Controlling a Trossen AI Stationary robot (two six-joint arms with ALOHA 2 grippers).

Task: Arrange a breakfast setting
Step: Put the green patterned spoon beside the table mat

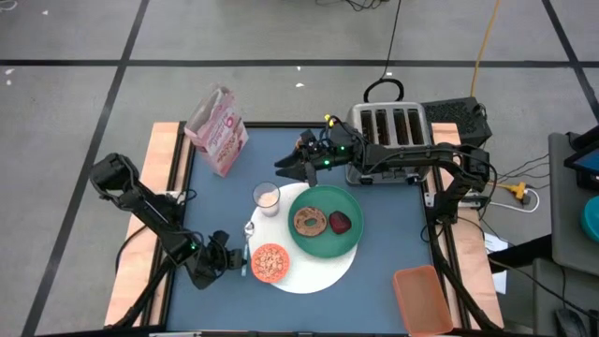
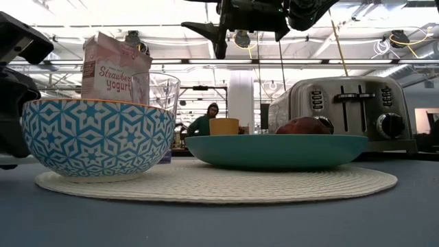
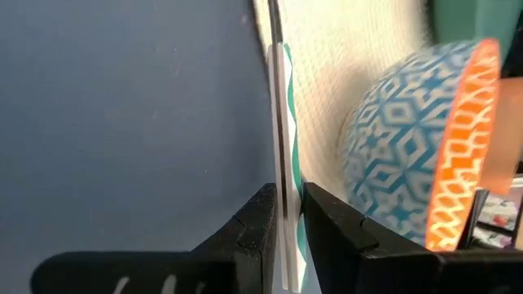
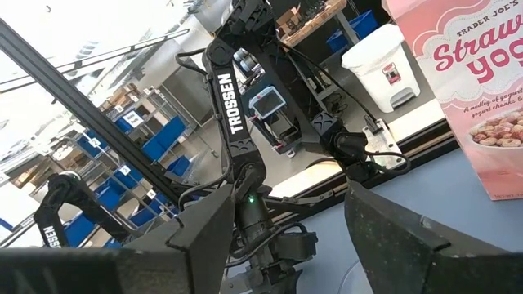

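A round white mat (image 1: 318,271) holds a green plate (image 1: 328,245) with a bagel (image 1: 309,221) and dark red food (image 1: 339,223). It also holds a small orange cereal bowl (image 1: 270,263), blue-patterned outside (image 2: 96,137), and a milk glass (image 1: 268,197). A silver spoon (image 1: 248,241) lies along the mat's left edge. My left gripper (image 1: 234,256) is shut on the spoon, beside the bowl. My right gripper (image 1: 284,168) is open and empty, raised near the toaster. An orange cup (image 2: 223,126) shows behind the plate in the low view and is hidden under my right arm in the high view. My left gripper pinches the spoon's thin handle (image 3: 283,220) between its two fingers (image 3: 257,233). It comes low from the table's left, and the fingers lie across the handle. The handle runs on past the fingers along the mat's edge. Whether the spoon is lifted I cannot tell.
A silver four-slot toaster (image 1: 388,131) stands at the far right. A pink cereal box (image 1: 217,129) stands at the far left. An orange tray (image 1: 421,298) sits at the near right corner. A person (image 2: 206,120) sits far off in the room behind.
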